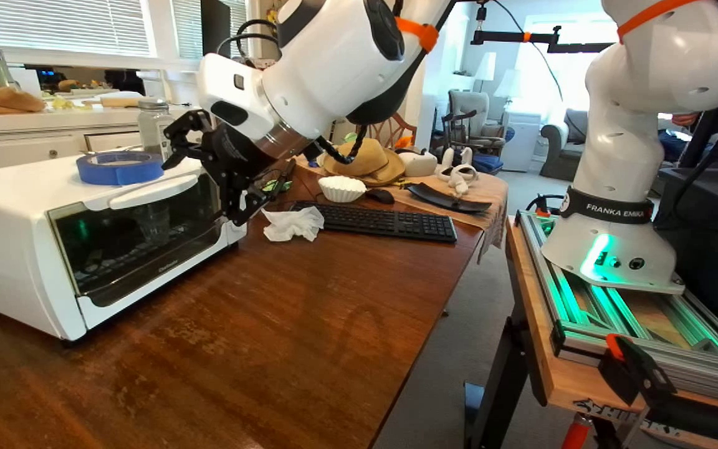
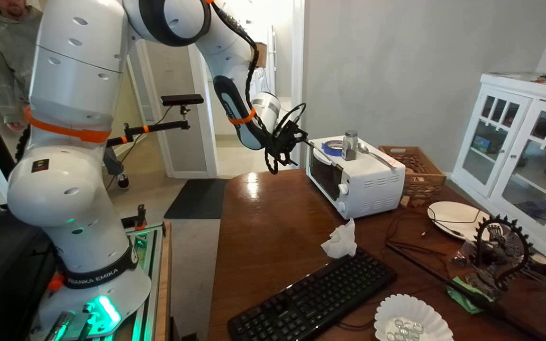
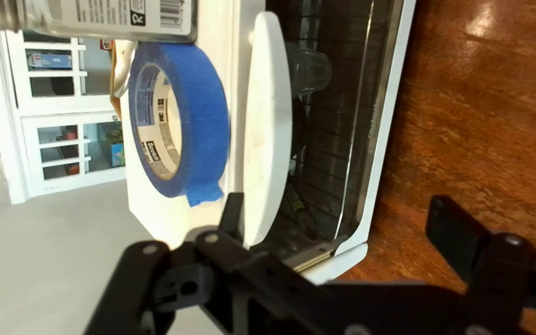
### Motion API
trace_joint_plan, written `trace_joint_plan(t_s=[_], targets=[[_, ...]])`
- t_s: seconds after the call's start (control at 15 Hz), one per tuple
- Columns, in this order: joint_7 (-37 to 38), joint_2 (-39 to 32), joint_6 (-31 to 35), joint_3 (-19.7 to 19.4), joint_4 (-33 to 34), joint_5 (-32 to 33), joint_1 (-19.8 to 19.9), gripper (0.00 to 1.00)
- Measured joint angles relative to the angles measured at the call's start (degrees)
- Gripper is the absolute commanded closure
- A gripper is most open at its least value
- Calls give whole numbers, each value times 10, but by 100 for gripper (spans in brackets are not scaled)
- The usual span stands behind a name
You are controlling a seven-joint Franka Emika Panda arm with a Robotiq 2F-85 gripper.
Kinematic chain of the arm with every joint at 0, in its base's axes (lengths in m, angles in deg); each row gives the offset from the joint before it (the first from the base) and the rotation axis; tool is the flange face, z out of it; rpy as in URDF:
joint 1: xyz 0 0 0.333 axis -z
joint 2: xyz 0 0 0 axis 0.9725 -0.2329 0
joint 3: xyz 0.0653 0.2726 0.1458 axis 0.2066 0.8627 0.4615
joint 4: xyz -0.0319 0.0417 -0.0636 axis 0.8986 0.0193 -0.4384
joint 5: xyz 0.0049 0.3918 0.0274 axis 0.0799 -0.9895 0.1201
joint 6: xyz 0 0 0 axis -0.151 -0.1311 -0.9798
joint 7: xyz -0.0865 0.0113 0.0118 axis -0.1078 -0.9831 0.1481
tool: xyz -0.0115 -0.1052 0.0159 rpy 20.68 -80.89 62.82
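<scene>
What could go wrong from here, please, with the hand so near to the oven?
The open hand might catch the blue tape, which lies on the oven just behind the handle. A bump might tip the glass jar, also standing on top. If the oven is jerked, the clear cup inside could perhaps topple.

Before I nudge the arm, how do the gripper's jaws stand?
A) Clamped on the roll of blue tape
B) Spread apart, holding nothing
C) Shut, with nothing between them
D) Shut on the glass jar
B: the wrist view shows the gripper with its fingers well apart, while the glass jar and roll of blue tape rest on the toaster oven.
</scene>
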Motion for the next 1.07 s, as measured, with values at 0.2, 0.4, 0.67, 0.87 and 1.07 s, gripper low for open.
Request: trace_joint_plan(t_s=[0.2,0.4,0.67,0.87,1.07], targets=[[-20,-24,30,-1,34,-1,0,0],[-44,-52,47,-1,67,-6,0,0],[-57,-76,51,-2,91,-11,1,0],[-64,-83,54,-4,94,-19,3,0],[-66,-92,63,-5,101,-23,8,0]])
